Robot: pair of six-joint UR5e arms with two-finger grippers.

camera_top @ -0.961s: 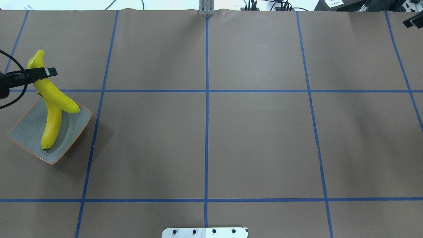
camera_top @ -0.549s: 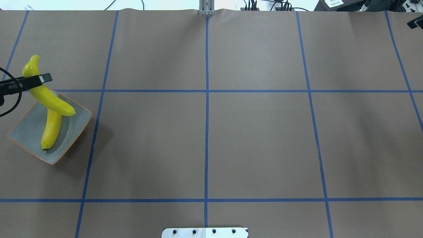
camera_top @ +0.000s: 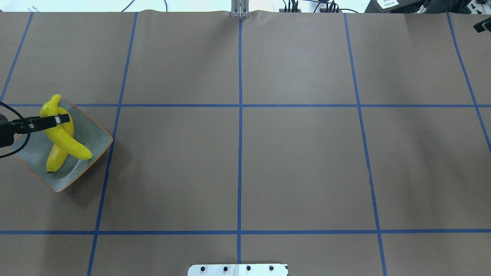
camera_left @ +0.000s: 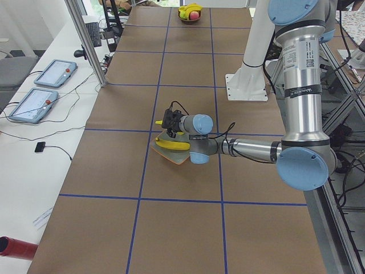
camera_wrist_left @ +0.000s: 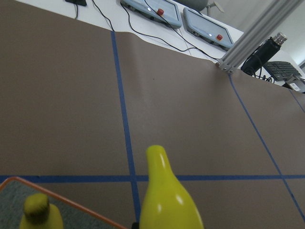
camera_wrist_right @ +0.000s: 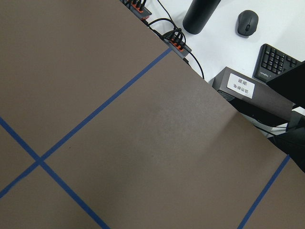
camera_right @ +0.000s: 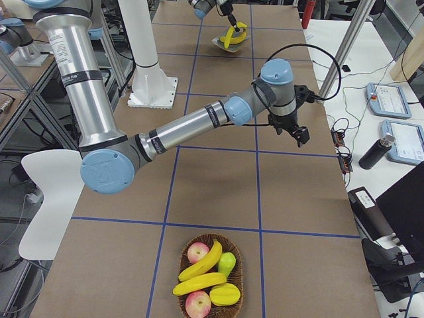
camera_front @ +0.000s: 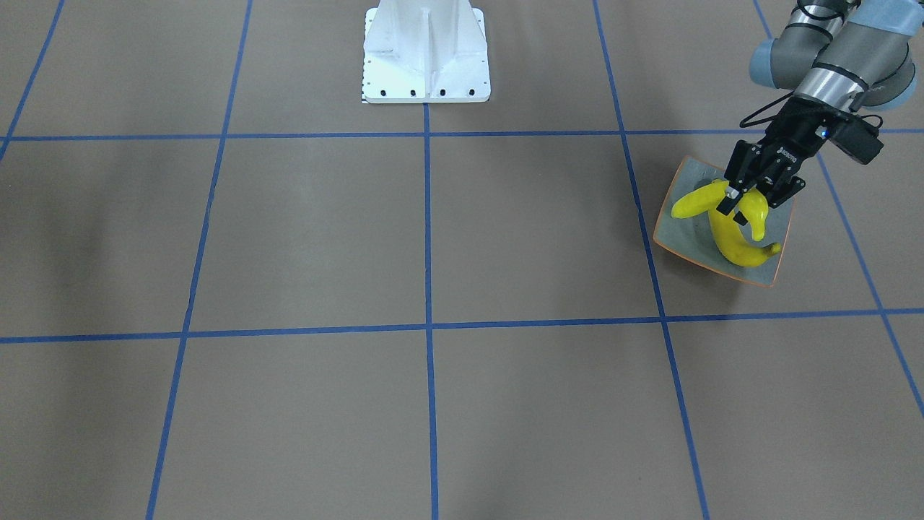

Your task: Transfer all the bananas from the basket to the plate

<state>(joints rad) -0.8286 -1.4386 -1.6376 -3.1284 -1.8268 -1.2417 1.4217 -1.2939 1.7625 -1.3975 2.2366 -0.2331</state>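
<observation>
The square grey plate (camera_top: 90,138) with an orange rim sits at the table's far left. Two bananas cross on it. One banana (camera_top: 54,161) lies flat. The other banana (camera_top: 74,145) rests across it, and my left gripper (camera_top: 53,119) is shut on it near the stem end. The front view shows the same grip (camera_front: 743,198) over the plate (camera_front: 675,242). The left wrist view shows the held banana's tip (camera_wrist_left: 164,200). The wicker basket (camera_right: 240,278) at the far end holds two more bananas (camera_right: 202,262). My right gripper (camera_right: 303,137) hovers above bare table; it is open.
The basket also carries apples (camera_right: 197,252) and a green fruit (camera_right: 226,264). The white pedestal base (camera_front: 426,54) stands at the robot's side of the table. Tablets, cables and a dark bottle (camera_right: 374,151) lie beyond the far edge.
My left gripper has come down and toward the robot with the banana, which now lies across the other banana on the plate. The plate has shifted slightly.
</observation>
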